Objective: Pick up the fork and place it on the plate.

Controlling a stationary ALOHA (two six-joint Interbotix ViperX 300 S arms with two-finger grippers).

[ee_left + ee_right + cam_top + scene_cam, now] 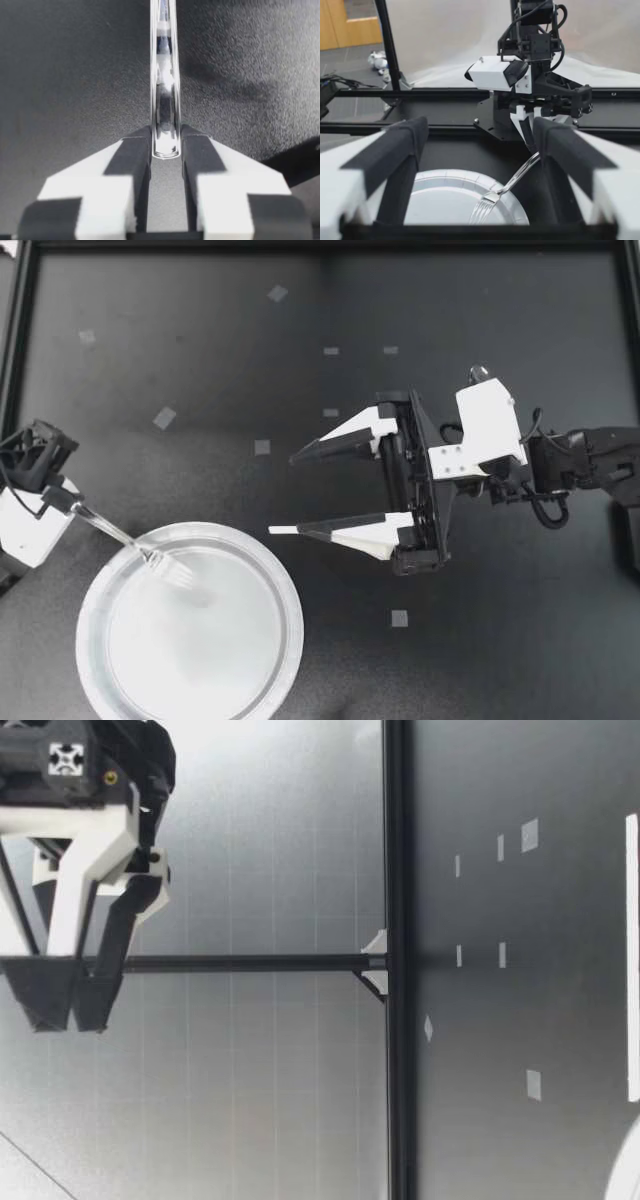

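A shiny silver fork (165,100) sits closest, its handle end pinched from both sides between the black pads of my left pincer (72,504), which grips it firmly. The fork slants away from the pincer, its tines over the inside of a round silver paper plate (290,600); I cannot tell whether they touch it. The plate lies on the black bench (200,370) beside my left arm. My right pincer (282,494) hovers near the plate, its fingers spread wide and holding nothing. Small pale tape squares (262,447) dot the bench.
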